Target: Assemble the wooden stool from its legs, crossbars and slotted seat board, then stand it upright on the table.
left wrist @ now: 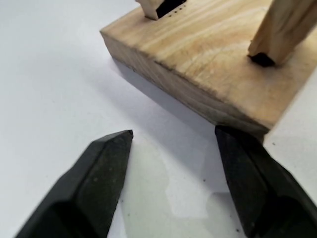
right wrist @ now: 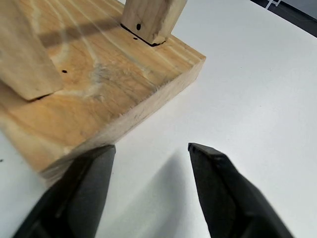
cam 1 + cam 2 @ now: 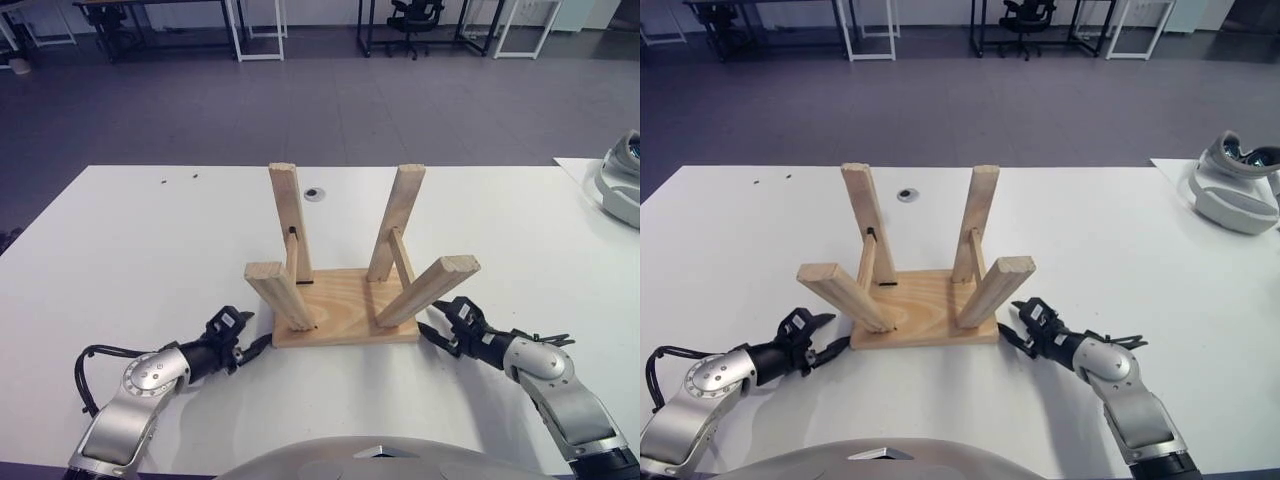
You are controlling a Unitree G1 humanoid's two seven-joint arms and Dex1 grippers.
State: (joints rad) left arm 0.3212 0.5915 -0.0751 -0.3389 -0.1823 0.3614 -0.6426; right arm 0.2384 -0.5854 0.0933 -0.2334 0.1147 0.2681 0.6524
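The seat board (image 3: pixel 345 300) is pale honey wood streaked with darker curving grain, and the legs (image 3: pixel 287 205) are the same light, plain timber, with small black slots at their bases. The tabletop (image 3: pixel 130 250) is flat white with a few dark specks at the upper left of the frame, set against a dull grey floor (image 3: pixel 300 100). The left gripper (image 1: pixel 174 133) and right gripper (image 2: pixel 151 146) are matt black, and the headset (image 3: pixel 1230 185) at the right edge of the frame is white and grey.

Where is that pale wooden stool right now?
In the eye views, the pale wooden stool sits upside down at the middle of the white table, seat board flat between the open left tool and open right tool.
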